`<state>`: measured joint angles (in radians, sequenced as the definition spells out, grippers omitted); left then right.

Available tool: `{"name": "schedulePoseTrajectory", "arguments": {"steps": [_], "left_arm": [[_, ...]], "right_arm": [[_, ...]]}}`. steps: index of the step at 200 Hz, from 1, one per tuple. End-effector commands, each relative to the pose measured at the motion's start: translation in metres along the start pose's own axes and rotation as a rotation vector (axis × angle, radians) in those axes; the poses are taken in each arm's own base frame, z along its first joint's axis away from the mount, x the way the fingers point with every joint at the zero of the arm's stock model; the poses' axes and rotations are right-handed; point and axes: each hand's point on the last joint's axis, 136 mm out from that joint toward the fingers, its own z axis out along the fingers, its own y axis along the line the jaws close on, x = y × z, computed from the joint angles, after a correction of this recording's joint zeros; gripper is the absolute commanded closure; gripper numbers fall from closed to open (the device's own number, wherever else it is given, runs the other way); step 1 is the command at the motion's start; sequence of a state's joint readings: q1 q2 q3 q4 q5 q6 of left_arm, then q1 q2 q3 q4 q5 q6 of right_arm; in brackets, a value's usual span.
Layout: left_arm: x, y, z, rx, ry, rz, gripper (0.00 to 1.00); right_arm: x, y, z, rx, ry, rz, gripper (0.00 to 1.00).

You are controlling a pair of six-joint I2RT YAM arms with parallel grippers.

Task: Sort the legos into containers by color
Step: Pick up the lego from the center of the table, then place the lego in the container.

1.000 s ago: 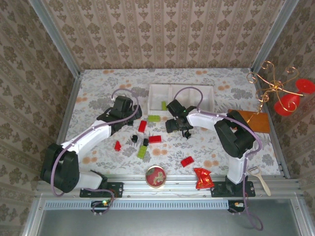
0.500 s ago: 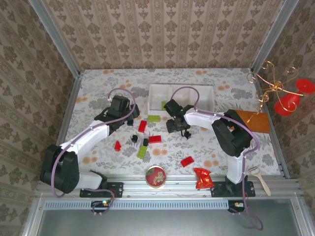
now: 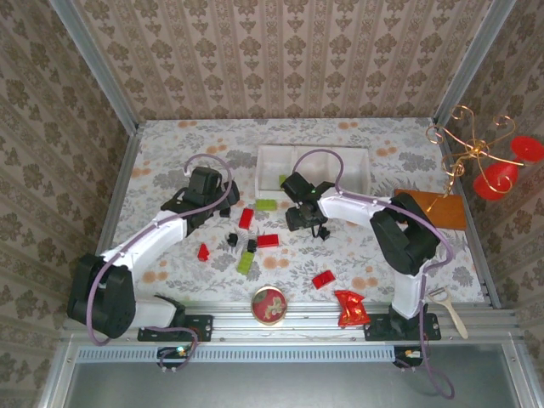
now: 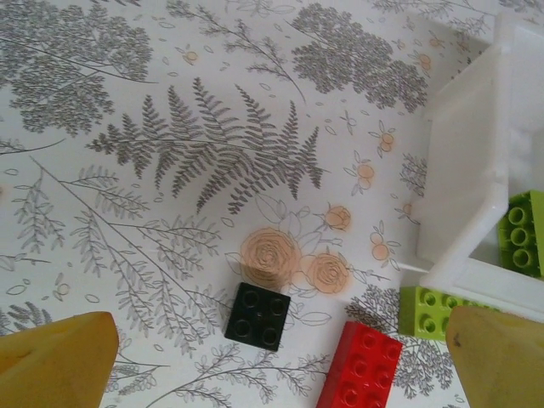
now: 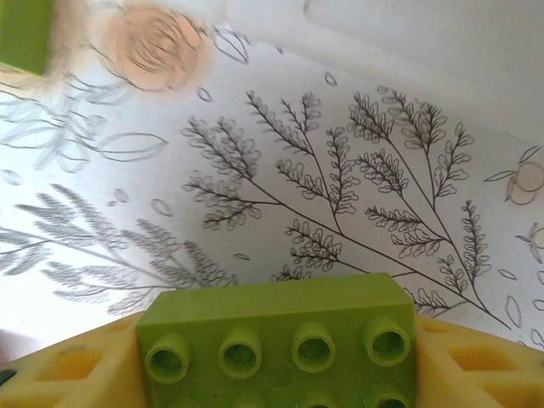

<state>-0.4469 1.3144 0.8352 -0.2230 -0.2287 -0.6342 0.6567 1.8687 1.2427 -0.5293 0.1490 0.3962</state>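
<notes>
**Q:** Lime-green plastic between the yellow pads, so is that piece actually held?

**A:** Yes. The right arm (image 3: 357, 204) has its jaws about half closed on a green brick (image 5: 276, 340). The brick's long side runs from one pad (image 5: 59, 374) across to the other, so it is pinched by its short ends.

**Q:** Which way is the tray from there?

**A:** The white tray (image 3: 270, 155) sits just on the far side of those jaws. A second green brick (image 3: 282, 180) already lies in its left compartment, a little far and left of the jaws. I'd judge the next move to be a short carry away and slightly left.

**Q:** And the other arm?

**A:** The left arm (image 3: 157, 234) hangs with its jaws wide and empty over a black brick (image 4: 257, 316) and a red brick (image 4: 361, 374). A loose green brick (image 4: 433, 310) lies just beside the tray's near left corner. The right arm, with its load, is nearer the compartment.

**Q:** Anything unclear?

**A:** The held brick's lower half is cut off by the frame edge, and from above the arm covers it. I cannot tell whether it is clear of the surface. A small dark bit (image 3: 321, 231) just near-right of the right jaws could be a black brick or part of the arm.
</notes>
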Motion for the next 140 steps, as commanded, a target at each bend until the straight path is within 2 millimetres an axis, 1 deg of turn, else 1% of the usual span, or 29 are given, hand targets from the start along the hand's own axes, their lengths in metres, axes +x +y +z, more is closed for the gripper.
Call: {"name": "schedulePoseTrajectory", "arguments": {"steps": [1, 32, 58, 72, 106, 140], "left_arm": [[-0.005, 0.007, -0.004, -0.003, -0.022, -0.035, 0.00], [-0.006, 0.009, -0.003, -0.004, -0.021, -0.041, 0.00], [-0.006, 0.010, -0.004, -0.001, -0.024, -0.045, 0.00], [-0.007, 0.011, -0.005, -0.002, -0.028, -0.047, 0.00], [-0.008, 0.013, -0.008, 0.000, -0.034, -0.050, 0.00], [-0.006, 0.015, -0.010, 0.000, -0.036, -0.055, 0.00]], "right_arm": [[-0.018, 0.004, -0.034, -0.032, -0.072, 0.018, 0.46], [-0.042, 0.011, -0.057, -0.068, -0.156, 0.027, 0.46], [-0.064, 0.018, -0.070, -0.088, -0.205, 0.010, 0.46], [-0.080, 0.023, -0.075, -0.091, -0.238, -0.006, 0.46], [-0.113, 0.032, -0.077, -0.073, -0.272, -0.055, 0.46], [-0.138, 0.042, -0.067, -0.062, -0.280, -0.086, 0.46]]}}
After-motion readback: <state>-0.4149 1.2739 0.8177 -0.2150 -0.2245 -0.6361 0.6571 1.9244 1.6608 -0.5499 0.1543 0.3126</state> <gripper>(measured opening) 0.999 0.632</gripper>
